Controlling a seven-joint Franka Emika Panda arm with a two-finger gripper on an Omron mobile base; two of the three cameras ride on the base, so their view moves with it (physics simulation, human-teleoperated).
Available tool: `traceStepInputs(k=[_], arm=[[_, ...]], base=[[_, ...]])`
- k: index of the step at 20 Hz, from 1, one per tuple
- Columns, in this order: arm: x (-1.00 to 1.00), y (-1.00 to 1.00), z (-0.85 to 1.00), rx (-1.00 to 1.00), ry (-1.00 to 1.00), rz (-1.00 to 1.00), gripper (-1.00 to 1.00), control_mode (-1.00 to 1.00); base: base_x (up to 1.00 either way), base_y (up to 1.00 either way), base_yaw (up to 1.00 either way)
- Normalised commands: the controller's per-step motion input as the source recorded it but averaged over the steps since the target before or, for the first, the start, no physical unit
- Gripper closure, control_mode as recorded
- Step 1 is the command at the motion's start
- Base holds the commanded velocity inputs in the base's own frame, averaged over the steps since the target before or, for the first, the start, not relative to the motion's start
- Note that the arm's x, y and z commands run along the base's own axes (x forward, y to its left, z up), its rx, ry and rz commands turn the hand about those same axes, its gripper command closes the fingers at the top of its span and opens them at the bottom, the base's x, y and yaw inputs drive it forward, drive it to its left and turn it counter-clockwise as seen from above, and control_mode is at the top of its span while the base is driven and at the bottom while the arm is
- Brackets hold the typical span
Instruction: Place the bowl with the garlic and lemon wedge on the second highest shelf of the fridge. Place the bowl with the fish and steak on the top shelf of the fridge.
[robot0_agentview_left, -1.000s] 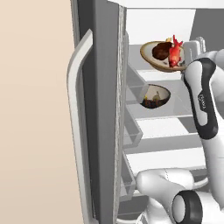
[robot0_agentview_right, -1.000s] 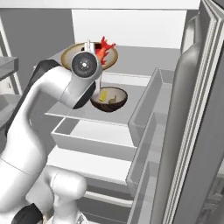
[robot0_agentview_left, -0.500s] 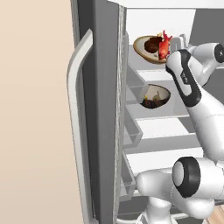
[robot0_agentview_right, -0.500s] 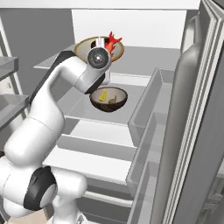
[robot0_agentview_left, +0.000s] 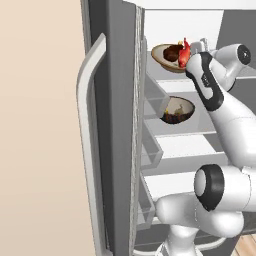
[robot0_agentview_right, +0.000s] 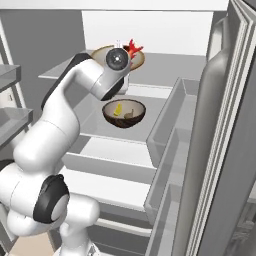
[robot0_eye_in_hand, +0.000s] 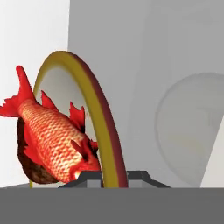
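The bowl (robot0_agentview_left: 167, 59) holding the red-orange fish (robot0_agentview_left: 184, 53) and the dark steak (robot0_agentview_left: 173, 51) hangs low over the top shelf (robot0_agentview_right: 170, 62) of the open fridge (robot0_agentview_left: 120, 100). Whether it touches the shelf I cannot tell. My gripper (robot0_eye_in_hand: 106, 176) is shut on its yellow-brown rim (robot0_eye_in_hand: 83, 87), with the fish (robot0_eye_in_hand: 52, 140) and steak (robot0_eye_in_hand: 33, 168) lying just inside. One level down, the other bowl (robot0_agentview_right: 124, 114) with the lemon wedge (robot0_agentview_right: 118, 109) and the garlic (robot0_agentview_right: 130, 114) rests on the second highest shelf (robot0_agentview_right: 155, 106). That bowl (robot0_agentview_left: 177, 110) sits below my forearm.
The fridge door stands open at the left with its long silver handle (robot0_agentview_left: 90, 125), and its grey door bins (robot0_agentview_right: 170, 130) jut out along the left of the shelves. Lower shelves and a drawer (robot0_agentview_right: 110, 160) lie beneath.
The arm has lifted the fish-and-steak bowl and carried it deeper into the fridge, up to the top shelf. The lemon-and-garlic bowl has stayed put.
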Motion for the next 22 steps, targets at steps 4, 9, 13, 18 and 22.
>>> traceStepInputs(k=[4, 9, 13, 18, 22], arm=[[0.62, 0.00, -0.12, -0.04, 0.00, 0.00, 1.00, -1.00], [0.44, 0.00, -0.08, -0.03, 0.00, 0.00, -1.00, -1.00], [0.00, 0.00, 0.00, -0.01, -0.03, 0.00, -1.00, -1.00], [-0.41, 0.00, 0.09, -0.02, -0.10, 0.00, -1.00, -1.00], [-1.00, 0.00, 0.56, 0.00, -0.08, -0.02, -1.00, -1.00]], base=[[0.00, 0.00, 0.00], [0.00, 0.00, 0.00], [0.00, 0.00, 0.00], [0.00, 0.00, 0.00], [0.00, 0.00, 0.00]])
